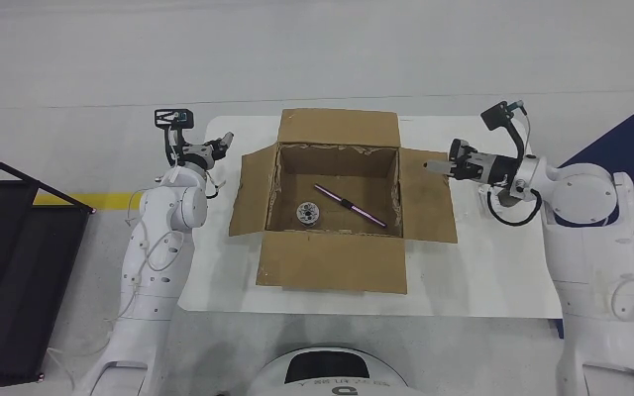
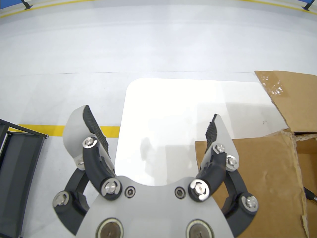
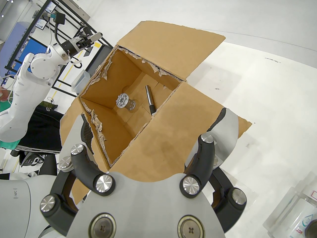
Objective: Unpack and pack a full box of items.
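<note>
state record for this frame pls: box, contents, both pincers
box: cardboard box, open, four flaps folded out, standing on the white table
contents: pen lying flat on the box floor; small round metal piece beside it, not touching it
left pincer: left pincer open, empty, over the table's corner, outside the box's side flap
right pincer: right pincer open, empty, above the opposite side flap
held items: none

Top view straight down on table (image 1: pixel 495 287), wrist views oblique, all sharing box (image 1: pixel 332 262)
</note>
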